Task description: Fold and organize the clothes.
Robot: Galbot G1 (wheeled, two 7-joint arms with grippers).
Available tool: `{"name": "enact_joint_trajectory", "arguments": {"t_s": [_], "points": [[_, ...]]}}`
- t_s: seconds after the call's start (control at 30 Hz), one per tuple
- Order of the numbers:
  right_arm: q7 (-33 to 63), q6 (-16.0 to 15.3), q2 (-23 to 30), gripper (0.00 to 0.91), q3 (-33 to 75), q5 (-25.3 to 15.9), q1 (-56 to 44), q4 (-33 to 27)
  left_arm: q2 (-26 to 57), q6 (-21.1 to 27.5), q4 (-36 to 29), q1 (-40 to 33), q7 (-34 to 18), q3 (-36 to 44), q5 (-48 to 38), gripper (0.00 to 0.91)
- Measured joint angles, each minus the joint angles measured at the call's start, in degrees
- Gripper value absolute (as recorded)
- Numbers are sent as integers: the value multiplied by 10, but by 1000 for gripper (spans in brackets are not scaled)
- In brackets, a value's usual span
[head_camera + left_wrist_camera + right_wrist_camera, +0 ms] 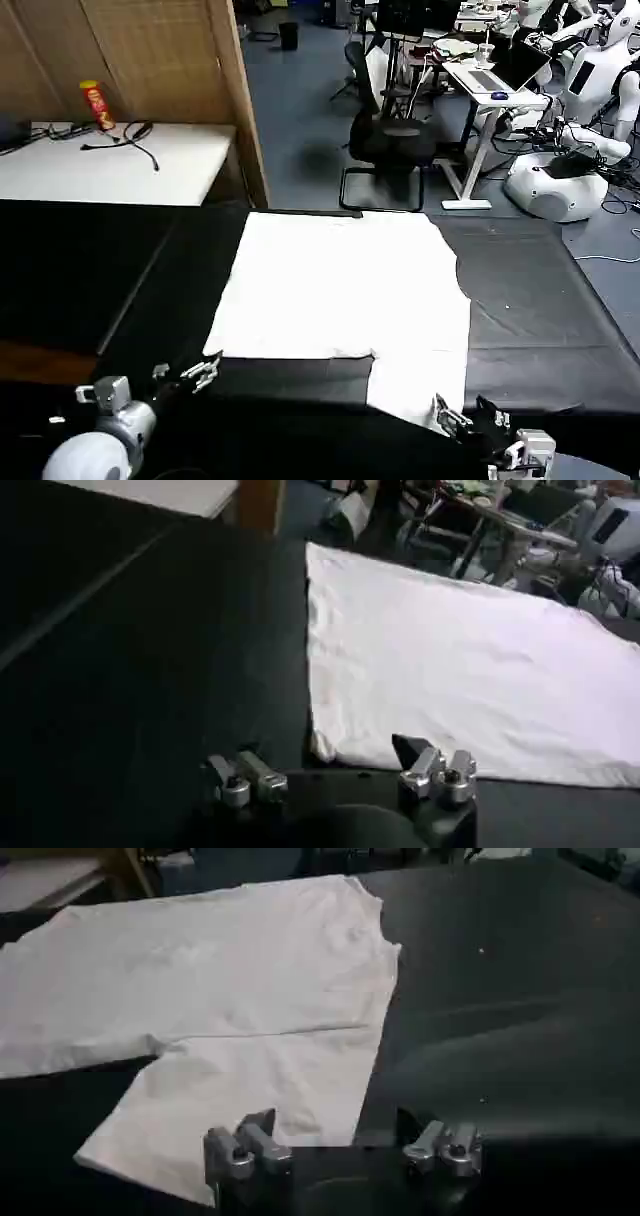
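Observation:
The white T-shirt (pixel 340 290) lies flat on the black table cover (pixel 540 320), with a narrower flap reaching toward the near edge on the right. No print shows on the upper side. My left gripper (pixel 190 372) sits low at the shirt's near left corner, open, with that corner (pixel 320 745) just beyond its fingertips (pixel 430 765). My right gripper (pixel 462 418) is open at the flap's near edge. In the right wrist view, that gripper (pixel 340 1138) straddles the flap's right hem, one finger (pixel 250 1143) over the shirt (pixel 220 988).
A white side table (pixel 110 165) at the back left carries a red can (pixel 95 105) and cables. A wooden partition (pixel 235 90) stands beside it. Beyond the far edge are an office chair (pixel 390 140), a desk (pixel 495 85) and a white robot (pixel 570 180).

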Motion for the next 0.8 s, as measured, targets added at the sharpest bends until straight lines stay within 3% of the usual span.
{"name": "enact_joint_trajectory", "arguments": {"t_s": [0.1, 0.17, 0.23, 0.27, 0.3, 0.37, 0.4, 0.47, 0.8], "points": [[2, 3, 5, 878, -7, -13, 1, -4, -5, 3, 3, -4, 3, 7, 20, 878], [8, 3, 6, 770, -10, -15, 1, -6, -8, 2, 6, -6, 3, 12, 34, 829], [10, 2, 7, 731, -10, -17, 2, -8, -11, 0, 12, -8, 3, 16, 43, 371], [10, 2, 8, 605, -10, -17, 2, -9, -13, 0, 15, -8, 3, 18, 45, 68], [10, 2, 8, 536, -11, -17, 3, -11, -14, -1, 17, -9, 3, 18, 46, 0], [10, 2, 8, 185, -13, -17, 3, -13, -15, -4, 21, -8, 3, 18, 48, 0], [10, 2, 9, 117, -13, -17, 3, -14, -15, -6, 22, -8, 3, 18, 48, 0], [10, 2, 10, 59, -15, -17, 2, -15, -15, -9, 22, -6, 5, 19, 48, 0], [33, -8, 18, 10, -15, -25, -19, 11, -18, -13, 6, -1, 5, 22, 44, 0]]}}
